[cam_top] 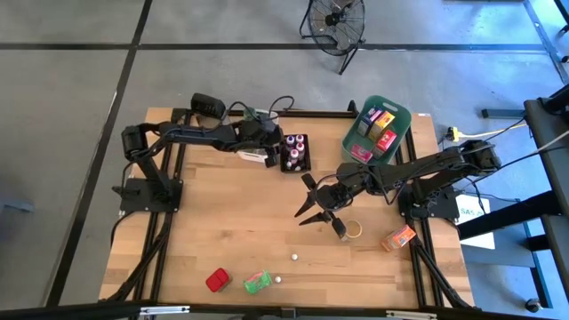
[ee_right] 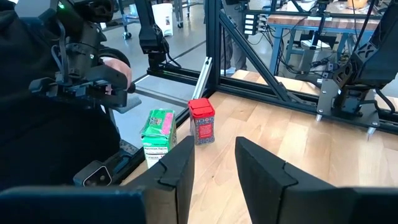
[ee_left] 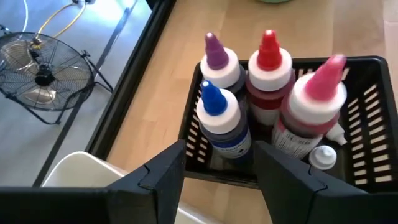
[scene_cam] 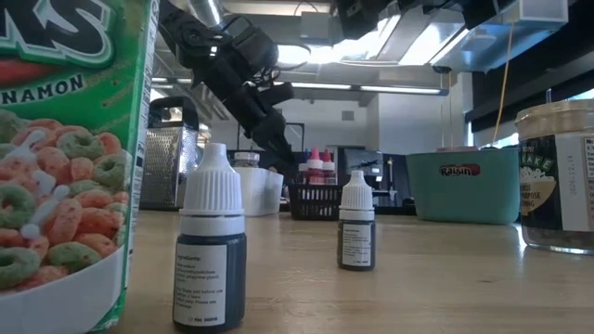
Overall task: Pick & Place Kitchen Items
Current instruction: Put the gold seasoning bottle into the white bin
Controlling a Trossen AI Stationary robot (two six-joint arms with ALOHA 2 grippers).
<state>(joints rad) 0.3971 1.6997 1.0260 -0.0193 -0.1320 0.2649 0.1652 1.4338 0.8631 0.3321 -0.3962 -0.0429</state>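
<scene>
Black left tool [ee_left: 217,180] gapes empty above the bottle basket [ee_left: 367,93]

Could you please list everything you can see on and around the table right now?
black basket: one, far side of table, under the left pincer
squeeze bottles: four, with purple, red, pink and blue tips, upright in the black basket
teal bin: one, far right, holding colourful packets
white bin: one, beside the black basket
dropper bottles: two, white caps, upright near the front edge
red container: one, front edge
green box: one, beside the red container
orange packet: one, right side
glass jar: one, right of centre
grater: one, grey, far side
fan: one, black, on the floor
left pincer: open, over the black basket
right pincer: open, empty, mid-table
</scene>
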